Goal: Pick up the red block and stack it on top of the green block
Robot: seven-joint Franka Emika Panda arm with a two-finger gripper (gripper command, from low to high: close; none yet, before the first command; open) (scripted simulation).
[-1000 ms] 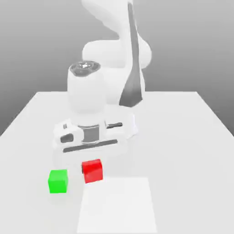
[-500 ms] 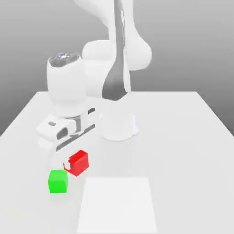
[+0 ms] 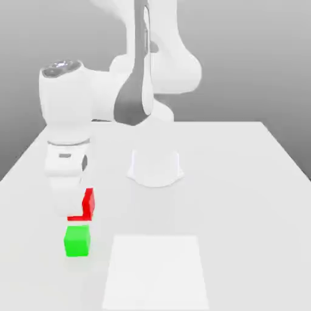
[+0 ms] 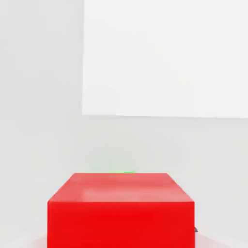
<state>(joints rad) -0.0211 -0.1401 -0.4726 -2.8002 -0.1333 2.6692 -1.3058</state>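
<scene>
Red block carried in the claw, just above the green block

Exterior view: gripper (image 3: 78, 209) points down near the table's (image 3: 243, 182) front edge on the exterior view's left, fingers clamped narrow on the red block (image 3: 88, 203), which hangs off the surface and is partly hidden by the white hand. Green block (image 3: 77, 240) sits on the table directly under it, a thin gap between the two, not touching. A paler square patch (image 3: 157, 272) lies just beside the green block toward the exterior view's right. Hand view: red block (image 4: 121, 208) close up, sliver of green (image 4: 127, 172) showing past its far edge
</scene>
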